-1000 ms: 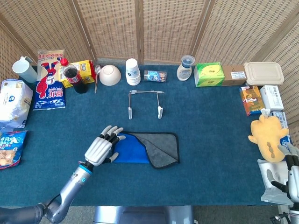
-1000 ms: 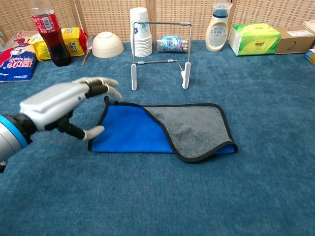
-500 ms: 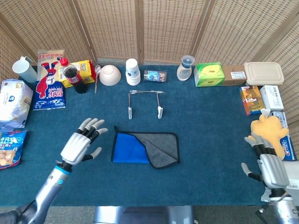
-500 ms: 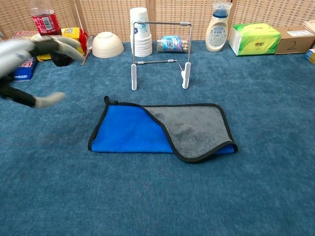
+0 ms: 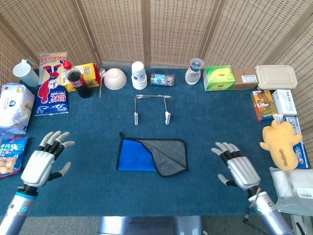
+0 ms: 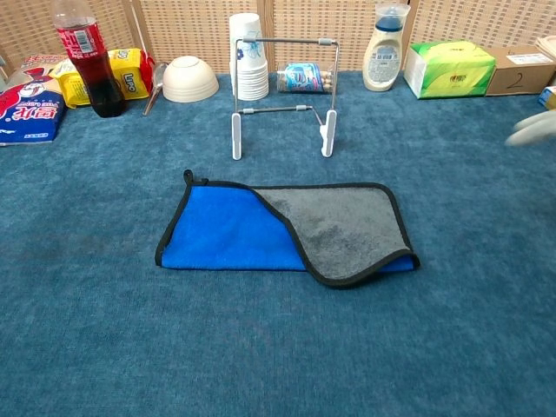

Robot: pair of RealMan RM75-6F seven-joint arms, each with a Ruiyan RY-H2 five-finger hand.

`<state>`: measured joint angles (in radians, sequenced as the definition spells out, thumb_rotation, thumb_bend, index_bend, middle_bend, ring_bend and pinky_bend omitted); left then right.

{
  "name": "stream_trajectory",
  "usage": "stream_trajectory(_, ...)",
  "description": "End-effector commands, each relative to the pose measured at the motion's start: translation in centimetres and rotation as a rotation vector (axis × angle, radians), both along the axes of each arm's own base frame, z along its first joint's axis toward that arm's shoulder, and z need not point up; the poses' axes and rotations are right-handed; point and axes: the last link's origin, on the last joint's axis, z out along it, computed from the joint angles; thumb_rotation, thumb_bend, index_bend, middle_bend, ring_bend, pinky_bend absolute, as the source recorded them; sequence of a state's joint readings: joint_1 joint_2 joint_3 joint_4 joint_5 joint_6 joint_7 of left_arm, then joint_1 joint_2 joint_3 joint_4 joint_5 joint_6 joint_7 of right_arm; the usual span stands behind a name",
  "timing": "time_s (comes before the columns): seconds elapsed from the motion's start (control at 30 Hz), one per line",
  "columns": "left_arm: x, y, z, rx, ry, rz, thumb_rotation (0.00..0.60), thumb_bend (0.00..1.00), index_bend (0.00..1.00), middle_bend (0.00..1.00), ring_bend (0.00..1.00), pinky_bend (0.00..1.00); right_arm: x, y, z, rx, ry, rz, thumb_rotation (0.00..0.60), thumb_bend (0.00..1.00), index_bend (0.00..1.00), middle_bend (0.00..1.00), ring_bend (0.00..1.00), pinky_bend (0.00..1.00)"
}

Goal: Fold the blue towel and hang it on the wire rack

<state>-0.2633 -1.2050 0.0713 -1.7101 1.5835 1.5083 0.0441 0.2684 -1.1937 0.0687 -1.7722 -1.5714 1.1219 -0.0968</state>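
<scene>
The blue towel point(image 5: 134, 155) point(image 6: 230, 230) lies flat mid-table, its right part folded over so the grey underside point(image 6: 339, 228) faces up. Behind it stands the wire rack point(image 5: 152, 108) point(image 6: 282, 91), upright and bare. My left hand point(image 5: 44, 160) hovers open at the far left, well away from the towel, fingers spread. To the right of the towel my right hand point(image 5: 236, 166) floats open, apart from it by a wide gap. In the chest view only a blurred bit of the right hand point(image 6: 534, 129) shows at the right edge.
Along the back edge stand a cola bottle point(image 6: 82, 54), snack bags point(image 5: 53, 85), a bowl point(image 6: 190, 78), stacked paper cups point(image 6: 246, 56), a white bottle point(image 6: 385, 36), a green tissue box point(image 6: 448, 68) and boxes. A yellow toy point(image 5: 280, 143) lies at the right.
My left hand has drawn back from the towel's left edge to the far left. My right hand has come in from the right edge toward the middle. The towel has not moved.
</scene>
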Motion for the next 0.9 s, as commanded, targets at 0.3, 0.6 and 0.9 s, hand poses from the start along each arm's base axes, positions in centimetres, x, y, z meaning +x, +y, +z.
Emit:
stream_trajectory(0.3, 0.5, -0.1, 0.7, 0.016, -0.025, -0.013, 0.6, 0.26, 0.24, 0.13, 0.0, 0.0, 3.5, -1.0, -5.3, 0.085, 0.095, 0.183, 0.6, 0.25, 0.06, 0.04, 0.0, 0.0)
stream_trajectory(0.6, 0.9, 0.2, 0.7, 0.011, -0.034, -0.024, 0.6, 0.26, 0.24, 0.13, 0.0, 0.0, 4.6, -1.4, -7.6, 0.089, 0.141, 0.235, 0.6, 0.25, 0.03, 0.02, 0.0, 0.0)
stream_trajectory(0.9, 0.8, 0.1, 0.7, 0.009, -0.043, -0.019, 0.6, 0.26, 0.24, 0.12, 0.0, 0.0, 5.4, -2.2, -9.2, 0.075, 0.172, 0.291, 0.6, 0.25, 0.01, 0.02, 0.0, 0.0)
